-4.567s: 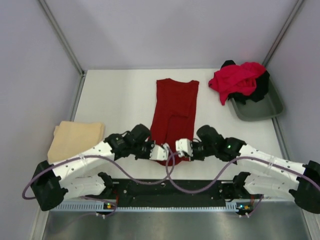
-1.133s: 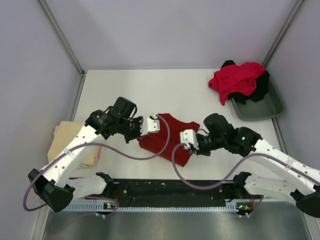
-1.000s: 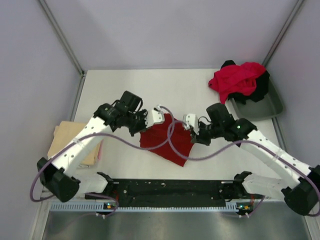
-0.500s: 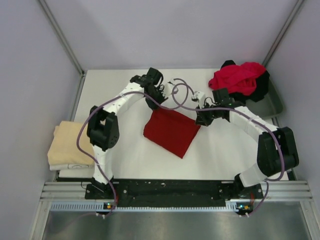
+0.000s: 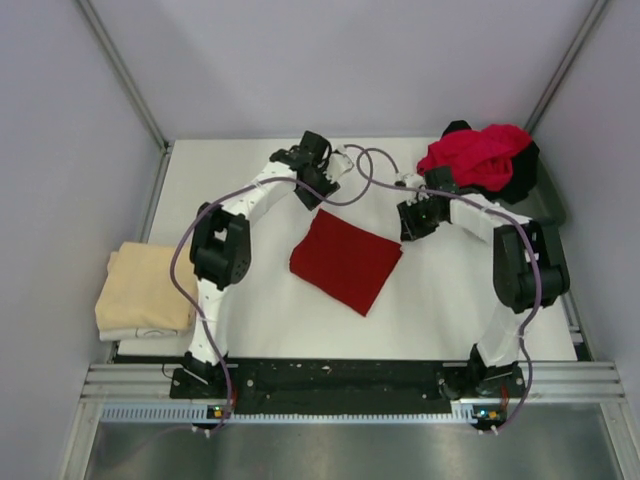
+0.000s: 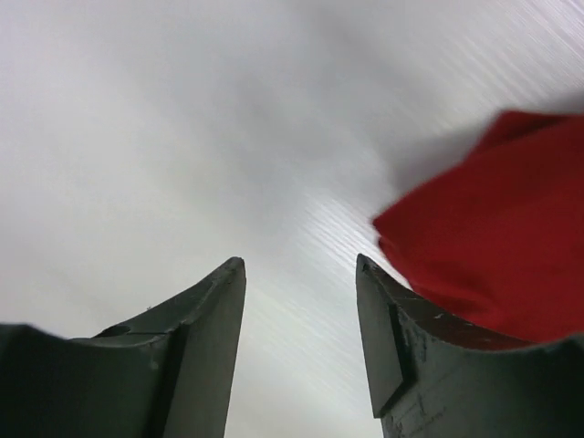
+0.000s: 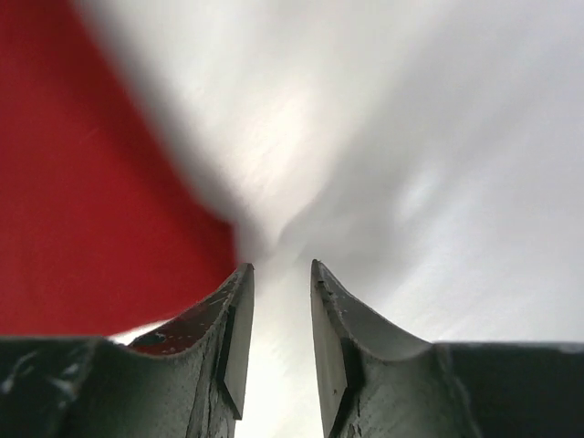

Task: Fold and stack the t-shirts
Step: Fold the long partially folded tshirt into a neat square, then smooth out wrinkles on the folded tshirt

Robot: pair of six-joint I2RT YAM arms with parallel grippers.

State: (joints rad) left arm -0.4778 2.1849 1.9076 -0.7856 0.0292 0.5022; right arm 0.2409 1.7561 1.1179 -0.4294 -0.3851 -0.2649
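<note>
Both arms have pulled away toward the far side since a moment ago, and the dark maroon shirt [image 5: 345,262], a long strip a few seconds back, now lies folded into a tilted rectangle on the white table [image 5: 230,180]; well to the left of it, and a little nearer, the pale beige shirt [image 5: 148,288] sits folded; just beyond its far left corner hangs the left gripper [image 6: 301,269], fingers spread with nothing between them; off its far right corner the right gripper [image 7: 280,266] is released too, fingers only narrowly parted over bare table; farther right of it the bright red shirt [image 5: 478,158] is heaped on the black shirt [image 5: 522,178] in the grey-green tray [image 5: 548,205].
</note>
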